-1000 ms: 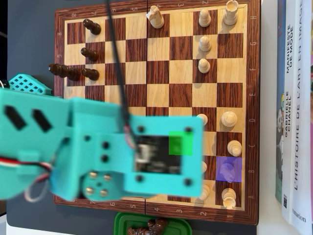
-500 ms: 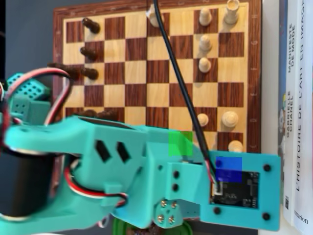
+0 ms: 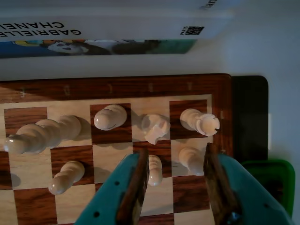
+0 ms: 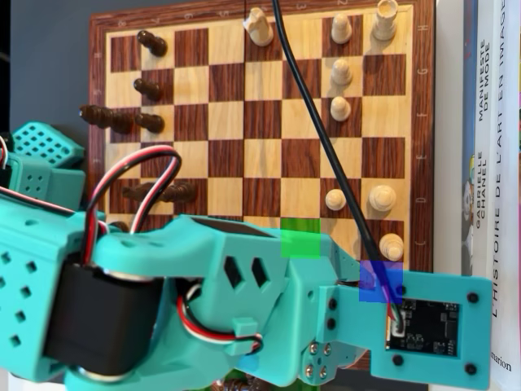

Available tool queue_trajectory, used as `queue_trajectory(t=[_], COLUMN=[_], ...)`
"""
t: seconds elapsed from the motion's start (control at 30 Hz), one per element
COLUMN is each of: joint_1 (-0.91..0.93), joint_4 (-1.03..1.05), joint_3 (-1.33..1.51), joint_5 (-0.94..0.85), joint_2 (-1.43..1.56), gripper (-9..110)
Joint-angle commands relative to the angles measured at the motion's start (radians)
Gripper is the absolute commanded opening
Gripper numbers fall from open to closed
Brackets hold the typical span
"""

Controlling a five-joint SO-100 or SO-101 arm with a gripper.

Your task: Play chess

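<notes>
In the wrist view a wooden chessboard (image 3: 117,86) carries white pieces. A tall piece (image 3: 42,133), a rounded piece (image 3: 110,117), a knight (image 3: 155,126) and a rook (image 3: 200,122) stand in the far row. Three pawns stand nearer, at the left (image 3: 66,177), the middle (image 3: 154,169) and the right (image 3: 192,160). My teal gripper (image 3: 176,151) is open above the board. The middle and right pawns show between its brown-padded fingers (image 3: 136,187), neither held. In the overhead view my arm (image 4: 244,301) covers the board's near edge and hides the gripper. Dark pieces (image 4: 149,122) stand at the left there, white pieces (image 4: 340,73) at the right.
Books lie beside the board along the white pieces' side (image 3: 93,28) (image 4: 488,122). A black mat (image 3: 251,117) and a green object (image 3: 276,178) sit past the board's right edge in the wrist view. A black cable (image 4: 309,122) crosses the overhead view.
</notes>
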Motion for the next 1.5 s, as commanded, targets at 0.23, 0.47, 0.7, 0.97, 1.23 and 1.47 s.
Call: queue_trajectory(t=[0.23,0.47,0.7,0.97,1.23,1.47], joint_1=[0.003,0.003,-0.006,-0.018,-0.018,-0.014], joint_4=[0.0,0.0,-0.005,-0.009,-0.009,0.0], joint_3=[-0.13,-0.144,-0.144,-0.144,-0.184,-0.221], joint_5=[0.0,0.0,0.0,0.006,0.002,0.002], joint_2=[-0.06,-0.097,-0.126,-0.143,-0.175,-0.206], gripper=[17,17,17,17,17,17])
